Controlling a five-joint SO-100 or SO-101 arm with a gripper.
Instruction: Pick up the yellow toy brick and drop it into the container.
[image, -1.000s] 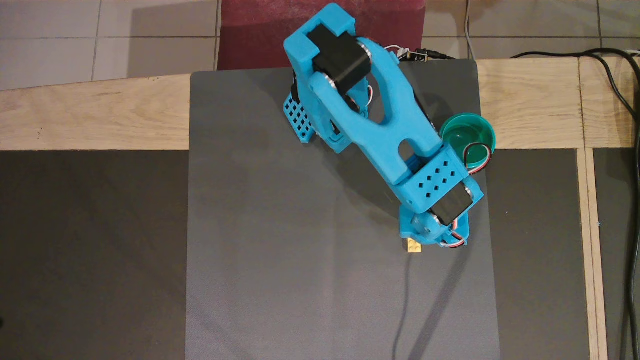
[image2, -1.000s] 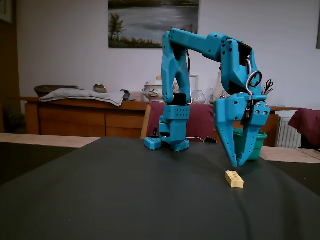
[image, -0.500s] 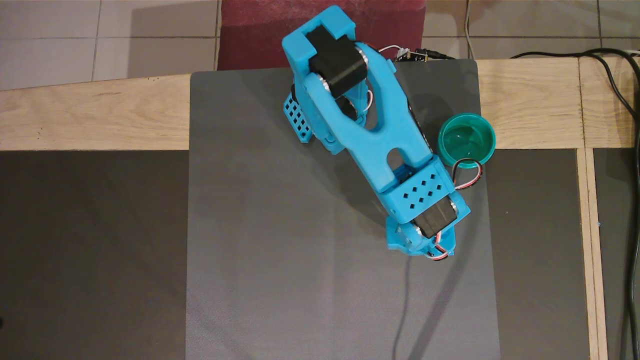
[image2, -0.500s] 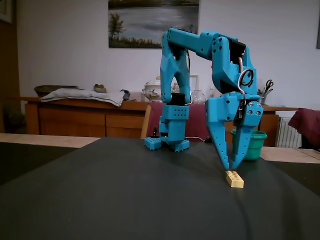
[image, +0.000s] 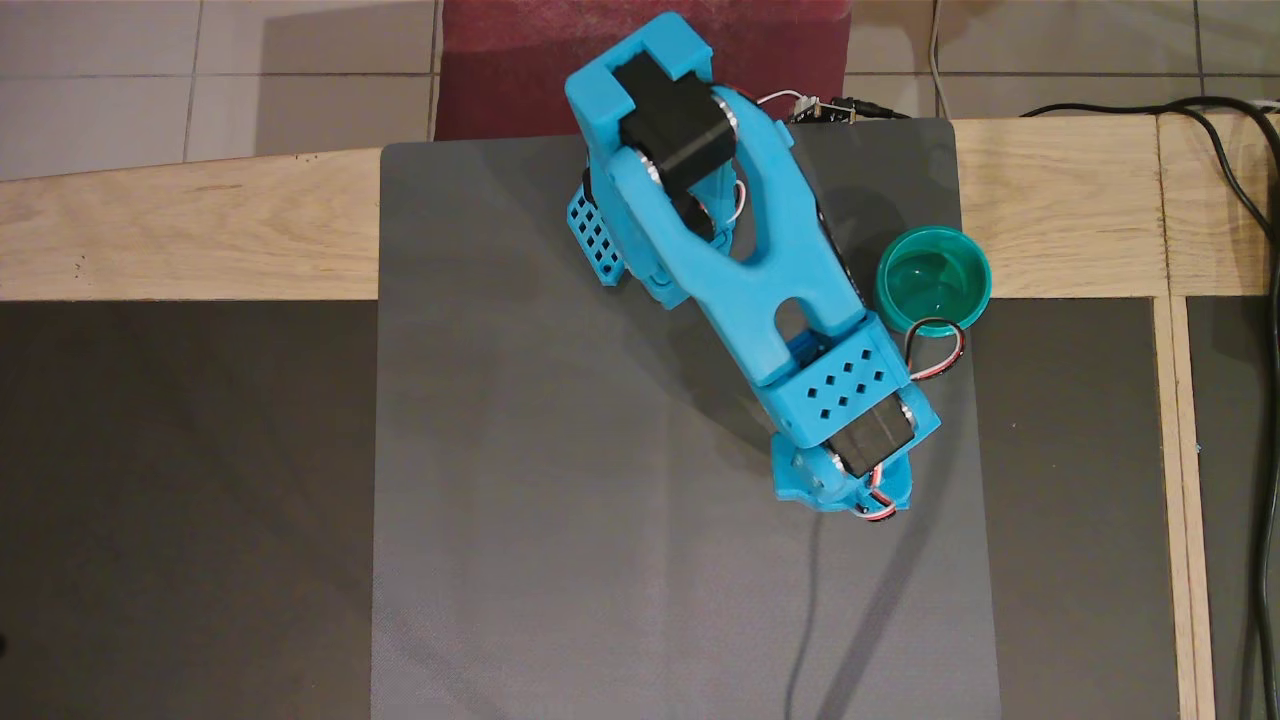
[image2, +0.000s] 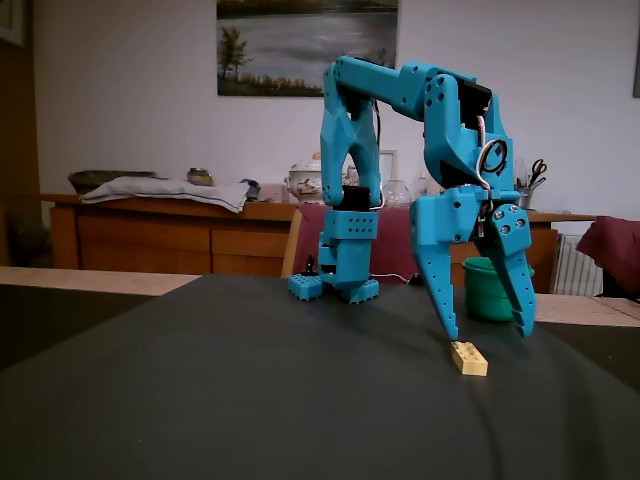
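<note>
The yellow toy brick (image2: 468, 357) lies flat on the grey mat in the fixed view. In the overhead view the arm hides it. My blue gripper (image2: 487, 331) hangs pointing down just above the brick, fingers part open, one fingertip (image2: 451, 329) close to the brick's left end and the other to its right. It holds nothing. In the overhead view only the gripper's back (image: 845, 485) shows; its fingers are hidden. The teal container (image: 933, 279) stands upright and empty at the mat's right edge, behind the gripper in the fixed view (image2: 486, 290).
The grey mat (image: 560, 500) covers the middle of a wooden-framed table. The arm's base (image2: 340, 285) stands at the mat's far edge. Black cables (image: 1240, 190) run along the right side. A chair and sideboard stand beyond the table.
</note>
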